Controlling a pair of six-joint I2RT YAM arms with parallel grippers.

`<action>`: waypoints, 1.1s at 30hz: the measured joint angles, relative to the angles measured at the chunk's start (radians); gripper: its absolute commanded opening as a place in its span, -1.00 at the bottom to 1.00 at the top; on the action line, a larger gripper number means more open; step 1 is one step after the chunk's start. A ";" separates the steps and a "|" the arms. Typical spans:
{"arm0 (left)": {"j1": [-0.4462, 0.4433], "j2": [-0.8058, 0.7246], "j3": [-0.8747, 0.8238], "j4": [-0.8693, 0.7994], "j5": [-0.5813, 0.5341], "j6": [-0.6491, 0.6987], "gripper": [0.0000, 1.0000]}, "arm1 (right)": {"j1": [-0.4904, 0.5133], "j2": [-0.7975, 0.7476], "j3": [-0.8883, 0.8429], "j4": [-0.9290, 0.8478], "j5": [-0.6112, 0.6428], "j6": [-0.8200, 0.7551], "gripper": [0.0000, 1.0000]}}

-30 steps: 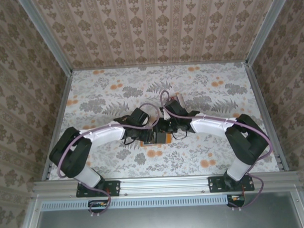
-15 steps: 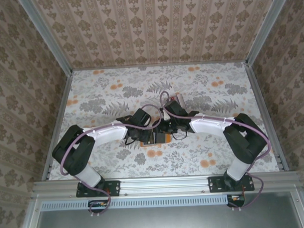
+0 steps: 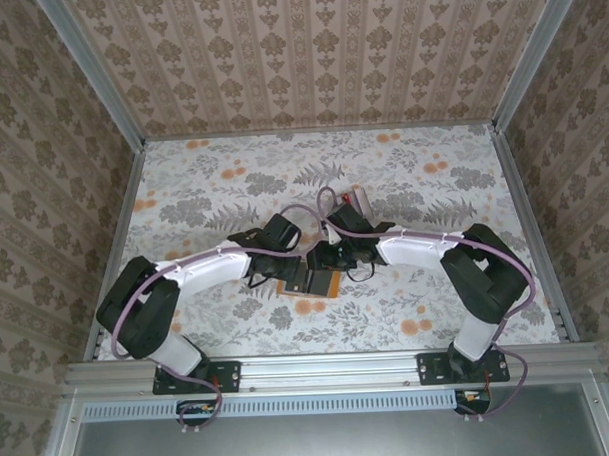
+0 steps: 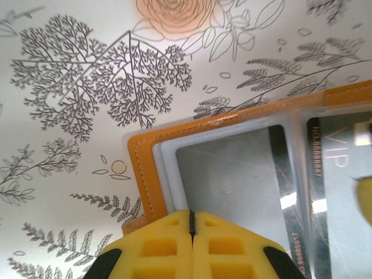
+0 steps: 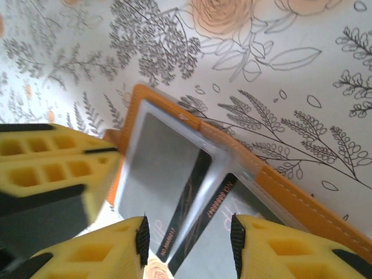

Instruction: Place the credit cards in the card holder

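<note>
The orange card holder (image 3: 308, 282) lies open on the floral table between the two arms. Its clear pockets hold grey credit cards with a black stripe, one (image 4: 232, 174) on the left and one marked VIP (image 4: 343, 180) on the right. My left gripper (image 4: 192, 218) is shut, its yellow fingertips resting at the holder's left edge; whether they pinch the edge I cannot tell. The right gripper (image 5: 189, 239) hovers open over the holder (image 5: 290, 200), with nothing between its pads. In the top view the left gripper (image 3: 289, 271) and right gripper (image 3: 323, 261) meet over the holder.
A small pale striped stack (image 3: 358, 197) lies on the table just behind the right arm. Patterned walls close in the table on three sides, and a metal rail (image 3: 319, 368) runs along the near edge.
My left gripper has closed from half open to shut at the holder's edge. The holder has turned slightly. The right gripper has opened a touch.
</note>
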 measured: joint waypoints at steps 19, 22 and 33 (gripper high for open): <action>0.130 -0.294 -0.071 0.062 0.148 -0.103 -1.00 | 0.062 0.075 0.111 -0.067 -0.051 -0.054 -0.02; 0.132 -0.308 -0.072 0.075 0.167 -0.116 -1.00 | 0.062 0.080 0.105 -0.015 -0.092 -0.021 0.01; 0.145 -0.331 -0.081 0.085 0.185 -0.144 -1.00 | 0.061 0.100 0.054 0.147 -0.161 0.103 0.08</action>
